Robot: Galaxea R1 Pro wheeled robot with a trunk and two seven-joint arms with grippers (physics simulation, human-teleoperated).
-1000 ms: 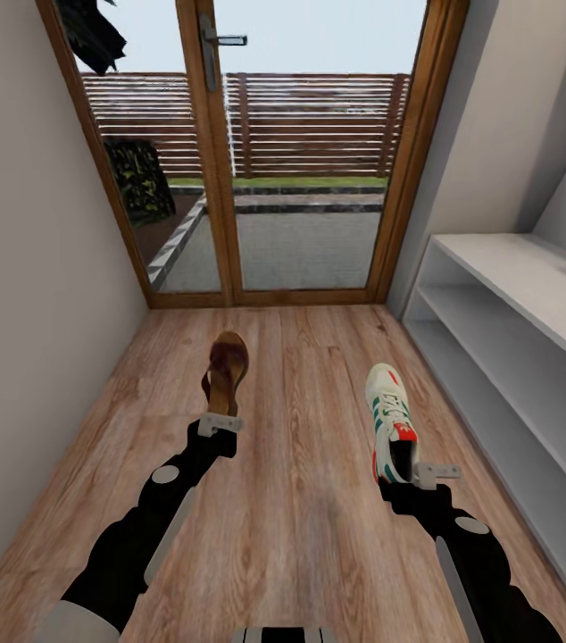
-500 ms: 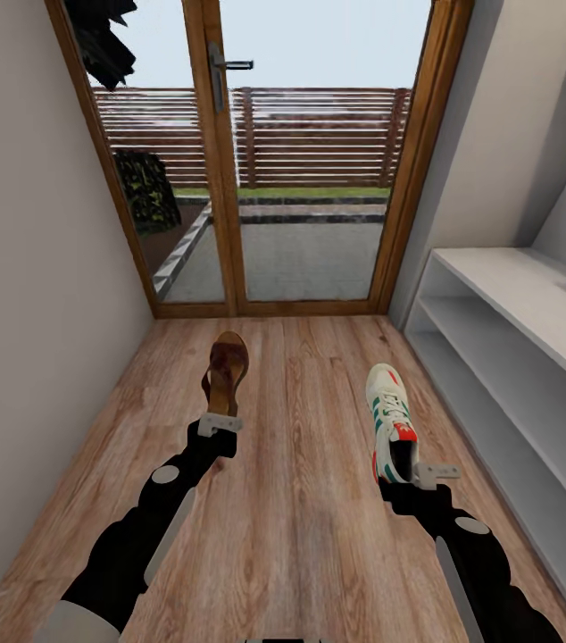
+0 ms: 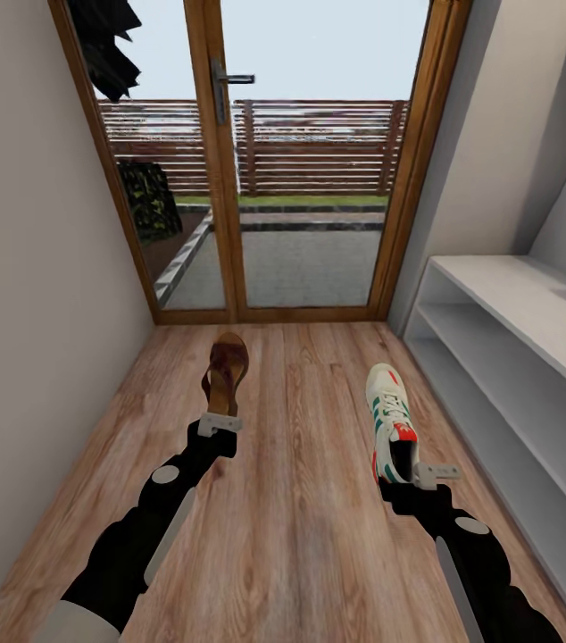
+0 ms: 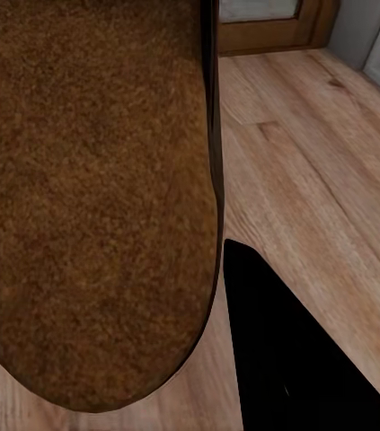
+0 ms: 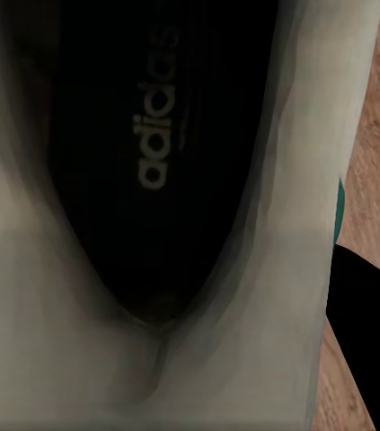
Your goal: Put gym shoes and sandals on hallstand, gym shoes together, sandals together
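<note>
1. Left gripper [image 3: 220, 420] is closed on the heel end of a sandal [image 3: 226, 373]. The sandal sticks out ahead of the arm, toe toward the glass door [image 3: 310, 161], held up off the corridor floor [image 3: 301, 536]. In the left wrist view its brown surface [image 4: 91, 197] sits right in front of the lens.
2. Right gripper [image 3: 421, 471] is clamped on the heel collar of a gym shoe [image 3: 388, 420]. The shoe points forward too, green stripes and red heel patch visible. The right wrist view looks straight into the dark insole [image 5: 154, 162] with its brand lettering.
3. Hallstand [image 3: 515, 357] runs along the robot's right side: white bench top with open shelves below. The shelf parts in view hold no shoes. The gym shoe is near its front edge but not over it; the sandal is well apart from it, across the corridor.
4. Step, as I read it: carry phase. One of each pair is in hand, neither placed.
5. The other sandal and the other gym shoe are not visible here, so I can't say where they are.
6. Next move likely calls for turning the base or trunk right to face the rack, then setting each shoe down with room beside it for its mate.
7. Risk: the heel-only hold leaves a long overhang, so the toes could clip the shelf edge on the way in.
</note>
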